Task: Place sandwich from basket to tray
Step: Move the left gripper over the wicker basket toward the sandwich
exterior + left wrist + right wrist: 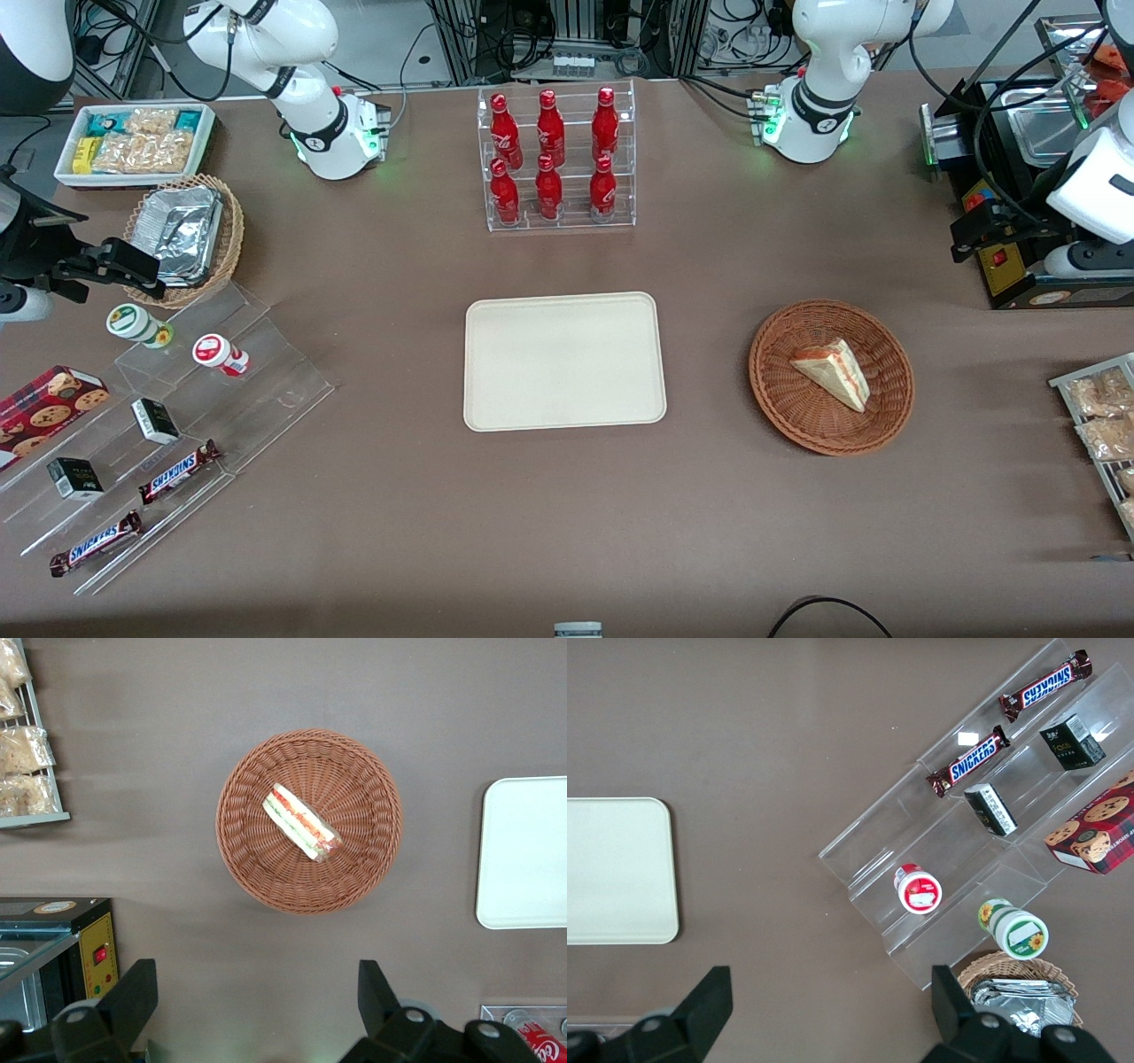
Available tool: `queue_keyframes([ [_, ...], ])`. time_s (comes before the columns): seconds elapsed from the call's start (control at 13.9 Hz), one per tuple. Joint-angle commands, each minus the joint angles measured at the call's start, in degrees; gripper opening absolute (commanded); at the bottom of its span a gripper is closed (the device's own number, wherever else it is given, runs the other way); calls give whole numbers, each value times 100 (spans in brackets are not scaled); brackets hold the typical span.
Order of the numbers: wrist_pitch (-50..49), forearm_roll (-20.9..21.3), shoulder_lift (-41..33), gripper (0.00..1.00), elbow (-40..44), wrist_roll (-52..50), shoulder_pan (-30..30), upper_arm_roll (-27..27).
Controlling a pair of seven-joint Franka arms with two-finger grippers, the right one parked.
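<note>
Sandwich point(834, 372) lay in the basket point(797, 408), filling side up in the wrist view. Tray point(564, 361) sat beside the basket toward the parked arm's end, apart from it, with bare table between. Gripper point(257, 1001) hung high above the table near the toaster oven point(1019, 168), jaws spread wide, holding nothing. Bottle rack point(556, 159) stood farther from the front camera than the tray.
</note>
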Motion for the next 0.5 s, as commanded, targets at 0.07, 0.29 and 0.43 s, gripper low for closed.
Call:
queue_keyframes([
  [0.07, -175, -70, -27, 100, 101, -101, 67, -38],
  [0.29, -52, -61, 131, 100, -83, -66, 67, -56],
  [0.43, 394, -70, 263, 100, -467, -92, 58, -187],
])
